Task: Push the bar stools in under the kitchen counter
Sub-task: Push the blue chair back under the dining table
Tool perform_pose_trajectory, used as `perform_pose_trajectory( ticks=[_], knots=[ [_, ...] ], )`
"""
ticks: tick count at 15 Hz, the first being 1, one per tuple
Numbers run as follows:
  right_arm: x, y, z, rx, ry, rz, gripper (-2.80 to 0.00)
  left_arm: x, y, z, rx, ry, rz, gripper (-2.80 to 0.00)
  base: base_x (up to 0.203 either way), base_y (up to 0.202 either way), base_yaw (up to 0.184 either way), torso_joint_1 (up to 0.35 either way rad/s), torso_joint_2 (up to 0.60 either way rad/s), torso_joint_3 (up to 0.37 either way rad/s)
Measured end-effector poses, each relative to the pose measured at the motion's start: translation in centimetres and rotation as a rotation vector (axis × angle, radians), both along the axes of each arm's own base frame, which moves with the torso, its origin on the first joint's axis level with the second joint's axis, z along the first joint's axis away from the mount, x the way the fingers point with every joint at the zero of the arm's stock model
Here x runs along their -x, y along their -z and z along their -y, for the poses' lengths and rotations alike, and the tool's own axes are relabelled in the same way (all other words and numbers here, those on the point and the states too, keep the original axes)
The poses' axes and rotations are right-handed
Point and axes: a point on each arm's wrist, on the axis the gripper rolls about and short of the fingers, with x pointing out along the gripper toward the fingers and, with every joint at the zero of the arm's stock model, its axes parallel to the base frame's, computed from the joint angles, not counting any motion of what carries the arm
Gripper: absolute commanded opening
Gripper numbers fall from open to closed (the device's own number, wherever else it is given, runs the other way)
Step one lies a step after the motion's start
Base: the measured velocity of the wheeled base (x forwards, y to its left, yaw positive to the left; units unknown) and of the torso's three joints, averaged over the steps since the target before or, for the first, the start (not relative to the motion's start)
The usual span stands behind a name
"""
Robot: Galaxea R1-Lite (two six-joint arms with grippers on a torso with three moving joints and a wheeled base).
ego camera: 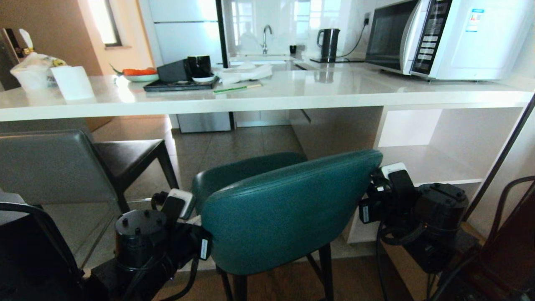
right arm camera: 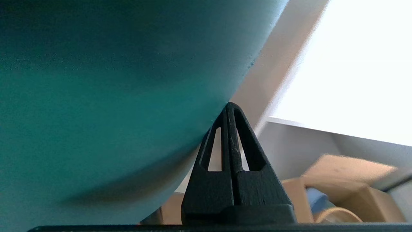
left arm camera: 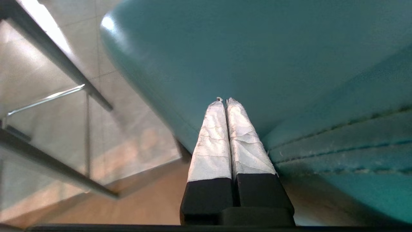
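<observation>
Both my claws, left claw and right claw, were pressed together, tips against the teal stool back, short of the worktop. My worry: they'd slide off that rounded padding and twist it sideways.

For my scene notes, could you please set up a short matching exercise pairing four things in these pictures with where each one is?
Things:
1. teal stool
2. grey stool
3. microwave
4. left gripper

Places:
A. on the counter top, far right
B. shut, tips against the teal backrest
C. left of the teal stool, seat partly beneath the counter
D. centre, between the two arms

Pairs: 1-D, 2-C, 3-A, 4-B
</observation>
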Motion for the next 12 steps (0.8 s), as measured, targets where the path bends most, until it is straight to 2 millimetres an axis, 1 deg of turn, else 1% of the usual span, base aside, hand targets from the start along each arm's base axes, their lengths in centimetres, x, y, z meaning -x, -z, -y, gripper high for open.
perform_pose_trajectory(
  ticks=[3, 5, 7, 9, 11, 12],
  knots=[
    [1.5, -0.2, -2.1, -0.003, -0.113, 0.009, -2.80, -2.9, -0.9, -3.0, 0.024, -0.155, 0.054, -2.80, 0.000, 0.000, 0.000, 0.000, 0.00, 0.000],
    [2.2, -0.4, -3.1, -0.004, -0.148, 0.017, -2.80, -4.4, -1.8, -4.0, 0.045, -0.205, 0.106, -2.80, 0.000, 0.000, 0.000, 0.000, 0.00, 0.000],
    [2.6, -0.4, -3.4, -0.001, -0.158, 0.016, -2.80, -5.4, -2.1, -4.5, 0.040, -0.229, 0.108, -2.80, 0.000, 0.000, 0.000, 0.000, 0.00, 0.000],
    [2.6, -0.3, -3.4, -0.002, -0.153, 0.015, -2.80, -5.7, -2.2, -4.6, 0.042, -0.239, 0.113, -2.80, 0.000, 0.000, 0.000, 0.000, 0.00, 0.000],
    [2.0, -0.4, -2.9, -0.003, -0.124, 0.018, -2.80, -5.8, -2.2, -4.6, 0.042, -0.241, 0.115, -2.80, 0.000, 0.000, 0.000, 0.000, 0.00, 0.000],
    [1.3, -0.4, -2.3, -0.006, -0.093, 0.021, -2.80, -5.8, -2.2, -4.7, 0.042, -0.243, 0.115, -2.80, 0.000, 0.000, 0.000, 0.000, 0.00, 0.000]
  ],
)
